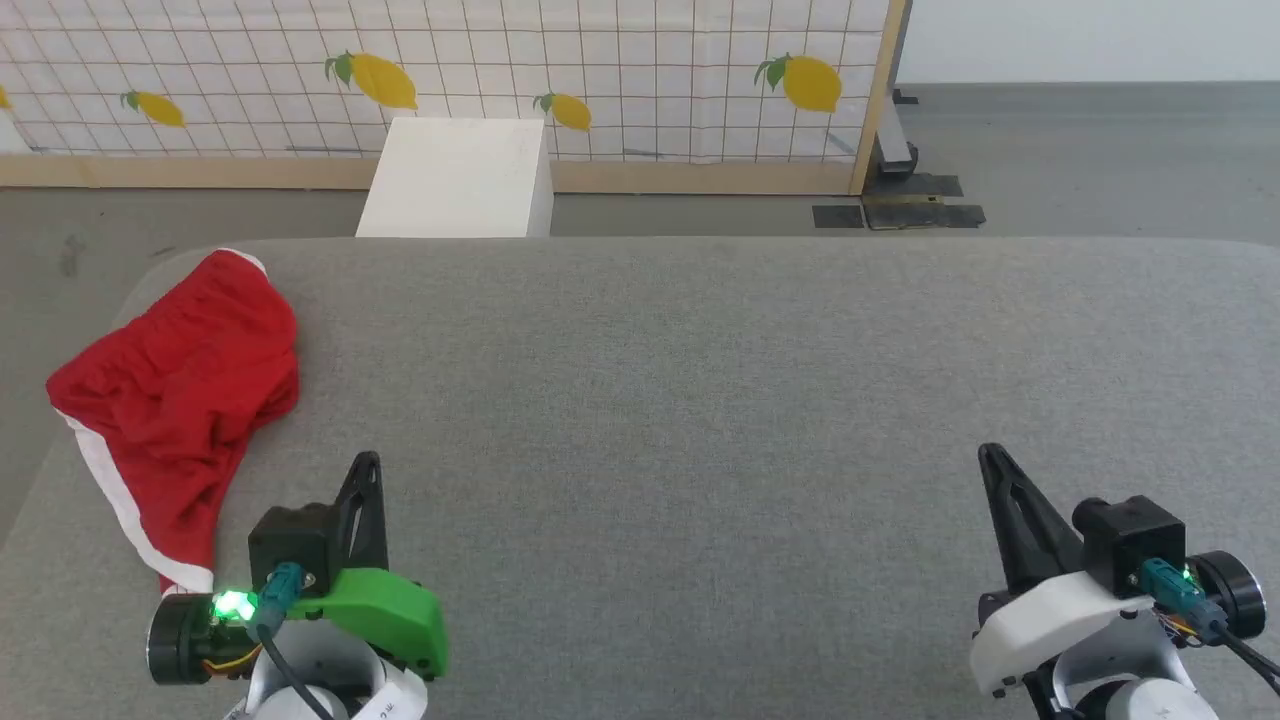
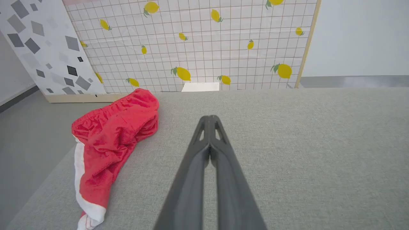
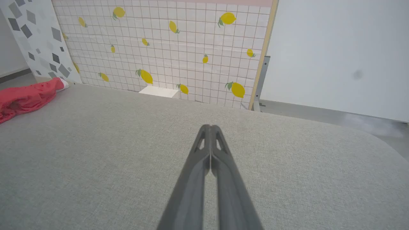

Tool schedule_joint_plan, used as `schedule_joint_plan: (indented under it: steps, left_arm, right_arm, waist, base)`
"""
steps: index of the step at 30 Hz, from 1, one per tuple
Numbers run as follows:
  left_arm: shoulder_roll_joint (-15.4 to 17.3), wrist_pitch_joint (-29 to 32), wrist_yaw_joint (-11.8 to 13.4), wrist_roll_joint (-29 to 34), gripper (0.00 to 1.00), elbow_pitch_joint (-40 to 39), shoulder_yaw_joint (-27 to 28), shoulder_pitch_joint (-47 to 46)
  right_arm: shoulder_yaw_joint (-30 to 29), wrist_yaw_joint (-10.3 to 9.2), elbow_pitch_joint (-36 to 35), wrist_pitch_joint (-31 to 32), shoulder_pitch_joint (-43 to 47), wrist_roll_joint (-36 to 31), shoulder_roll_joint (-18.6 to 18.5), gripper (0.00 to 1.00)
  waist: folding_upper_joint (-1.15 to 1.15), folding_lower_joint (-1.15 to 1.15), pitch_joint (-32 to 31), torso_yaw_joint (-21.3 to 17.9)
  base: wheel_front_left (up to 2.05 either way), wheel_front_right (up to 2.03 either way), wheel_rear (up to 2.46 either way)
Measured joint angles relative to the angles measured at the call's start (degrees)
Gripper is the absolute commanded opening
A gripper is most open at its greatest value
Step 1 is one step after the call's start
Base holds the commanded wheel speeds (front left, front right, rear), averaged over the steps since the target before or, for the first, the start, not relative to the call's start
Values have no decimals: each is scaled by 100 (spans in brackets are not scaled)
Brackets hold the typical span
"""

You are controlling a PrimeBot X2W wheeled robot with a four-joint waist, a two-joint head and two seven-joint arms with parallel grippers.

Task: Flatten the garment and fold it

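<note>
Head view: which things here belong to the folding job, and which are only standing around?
For the job:
- crumpled bright red thin-fabric shorts with white trim
- grey cloth-covered table under them
- shut left gripper
- shut right gripper

Only standing around:
- white box on the floor
- white tiled panel with yellow lemons

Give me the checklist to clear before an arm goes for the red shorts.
1. The shorts flattened: not ok, bunched up at the left edge of the grey surface.
2. The shorts wholly on the surface: cannot tell, one side lies along the edge.
3. The left tool open for a grasp: not ok, shut.
4. The right tool open for a grasp: not ok, shut.
5. Both tools empty: ok, neither holds anything.
6. Way from the left tool to the shorts: ok, bare surface between.
</note>
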Motion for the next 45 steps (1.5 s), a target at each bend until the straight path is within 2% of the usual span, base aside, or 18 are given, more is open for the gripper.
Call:
schedule_joint_plan:
  steps: [45]
  left_arm:
    - [0,-1,0,0,0,0,1,0]
  right_arm:
    - [1,0,0,0,0,-1,0,0]
  waist:
    - [0,0,0,0]
  base:
    - [0,0,0]
